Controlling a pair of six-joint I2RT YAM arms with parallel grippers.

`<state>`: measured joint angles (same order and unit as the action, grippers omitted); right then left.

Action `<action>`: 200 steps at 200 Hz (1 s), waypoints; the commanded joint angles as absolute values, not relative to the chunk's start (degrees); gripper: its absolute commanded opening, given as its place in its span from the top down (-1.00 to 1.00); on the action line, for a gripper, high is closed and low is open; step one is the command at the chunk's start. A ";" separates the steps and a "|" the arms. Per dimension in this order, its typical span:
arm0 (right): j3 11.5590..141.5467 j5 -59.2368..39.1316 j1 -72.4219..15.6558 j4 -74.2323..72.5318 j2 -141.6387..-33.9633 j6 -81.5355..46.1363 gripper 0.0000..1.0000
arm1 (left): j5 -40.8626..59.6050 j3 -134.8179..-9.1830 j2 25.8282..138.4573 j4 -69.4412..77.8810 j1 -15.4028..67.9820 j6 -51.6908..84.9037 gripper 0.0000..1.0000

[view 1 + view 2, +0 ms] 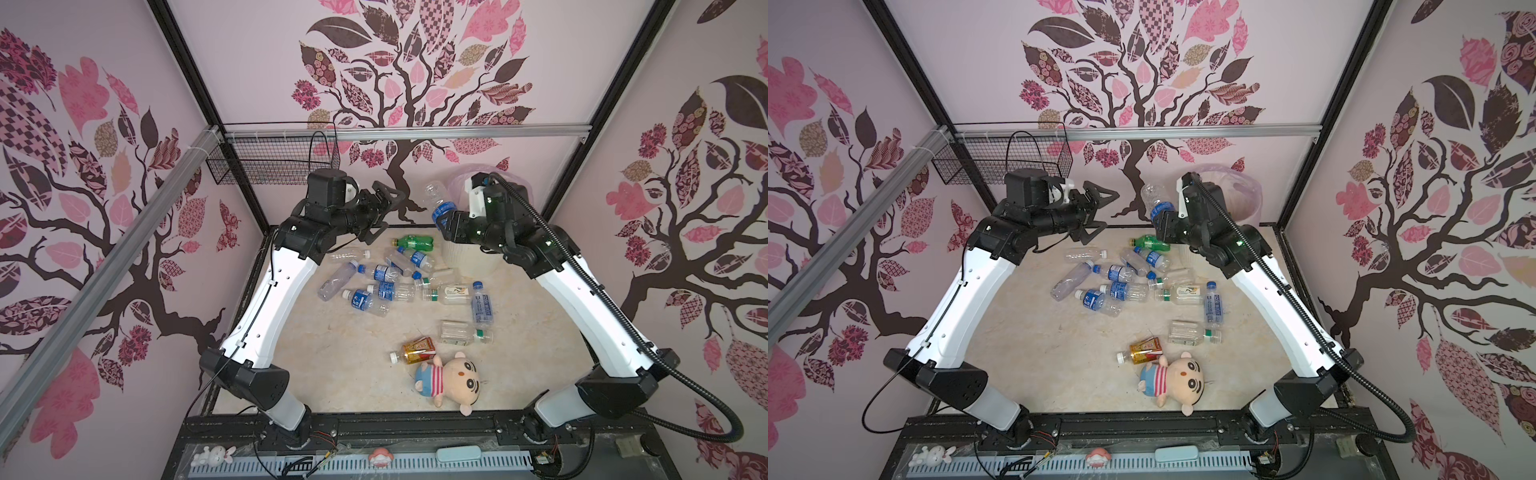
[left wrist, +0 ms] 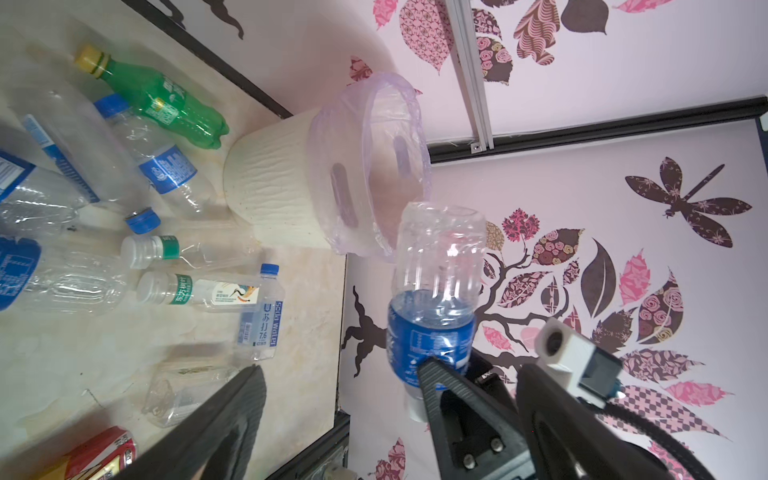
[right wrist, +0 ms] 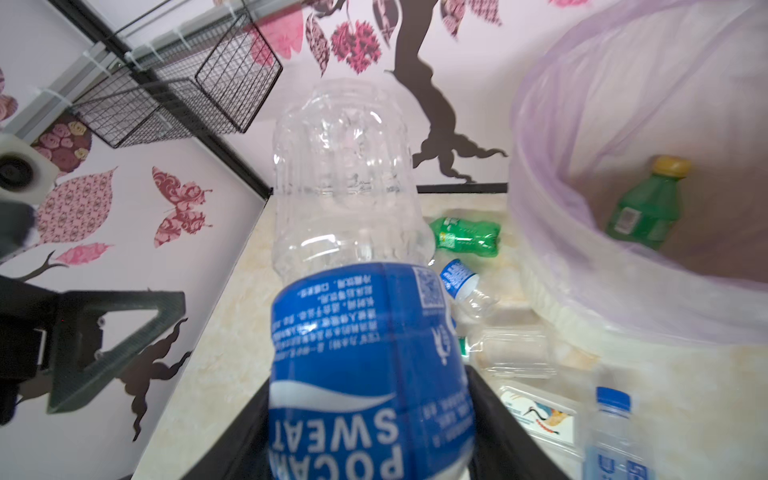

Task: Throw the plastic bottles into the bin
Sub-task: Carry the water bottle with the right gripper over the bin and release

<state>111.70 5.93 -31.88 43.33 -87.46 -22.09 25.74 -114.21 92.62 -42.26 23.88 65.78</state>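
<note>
Right tool (image 1: 444, 218) clamps the blue-labelled bottle (image 1: 435, 194) just beside the bin (image 1: 461, 257) — seemingly poised for the drop; left tool (image 1: 385, 216) gapes wide, empty.

The bin (image 2: 274, 183) stood at the table's (image 1: 332, 365) far right corner, its mouth open, a green bottle (image 3: 648, 208) inside with room around it. The right arm (image 1: 552, 291) hung in front of that mouth, and the held bottle (image 1: 434, 193) in the right gripper (image 1: 443, 215) stuck up just beside the rim. Loose bottles (image 1: 386, 286) crowded the middle up to the bin's foot. The table's near left lay bare. A doll (image 1: 449, 380) blocked the near centre; a wire basket (image 1: 266, 162) hung on the far left wall.
</note>
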 commanded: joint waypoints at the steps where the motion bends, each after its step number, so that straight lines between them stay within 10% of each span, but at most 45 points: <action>1: 122.63 15.16 -30.79 49.29 -91.18 -20.85 -0.09 | 26.90 -118.88 95.13 -42.09 25.46 64.61 -0.94; 59: 144.72 31.22 -30.48 50.13 -95.46 -16.88 -0.10 | 29.40 -131.66 101.40 -44.10 28.55 62.93 -0.94; 154: 133.51 31.89 -21.38 47.43 -102.21 -25.57 -0.25 | 30.58 -125.28 96.25 -45.82 27.61 61.69 -0.94; 180: 166.00 31.31 -18.11 68.42 -120.15 -31.53 -0.83 | 31.22 -119.71 93.15 -44.56 26.69 61.93 -0.94; 200: 162.14 28.91 -18.11 66.85 -118.18 -31.46 -0.99 | 31.20 -116.47 91.17 -43.98 26.12 61.53 -0.94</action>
<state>160.18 31.22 -17.78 57.60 -120.44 -28.03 30.44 -119.94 93.86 -45.74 26.89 62.74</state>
